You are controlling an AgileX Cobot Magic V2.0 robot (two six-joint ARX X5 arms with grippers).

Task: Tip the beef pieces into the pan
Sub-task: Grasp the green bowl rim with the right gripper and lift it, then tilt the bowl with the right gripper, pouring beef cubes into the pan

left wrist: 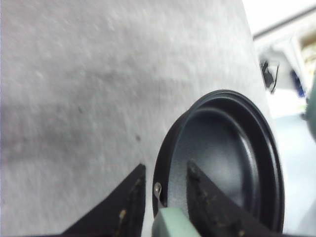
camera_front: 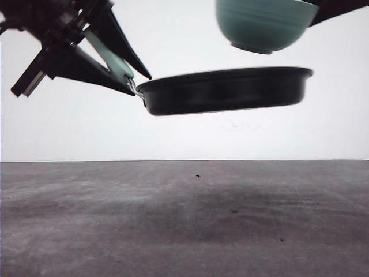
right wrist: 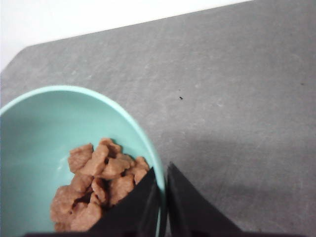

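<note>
Pouring has not begun, as far as the views show: the beef pieces [right wrist: 98, 185] lie heaped in the teal bowl [camera_front: 265, 24], and the black pan [camera_front: 225, 90] looks empty inside in the left wrist view. What remains, by my judgement, is tipping the bowl so the meat falls into the pan.

Both vessels hang in the air above the grey table [camera_front: 184, 219]. In the front view the pan sits near the centre, close to level, its far end at 3 o'clock slightly higher. The bowl hovers at 1 o'clock from the pan's centre, just above its rim and not touching it, roughly upright with only a slight tilt.

The left gripper [camera_front: 124, 72] reaches in from 10 o'clock, angled downward, and is clamped on the pan's mint-green handle [camera_front: 112, 57]; the left wrist view shows the handle wedged between the two dark fingers [left wrist: 212, 207].

The right gripper [right wrist: 162, 202] pinches the bowl's rim, one finger inside against the meat, one outside, the wall squeezed between them. In the front view its arm enters from the 2 o'clock corner.
</note>
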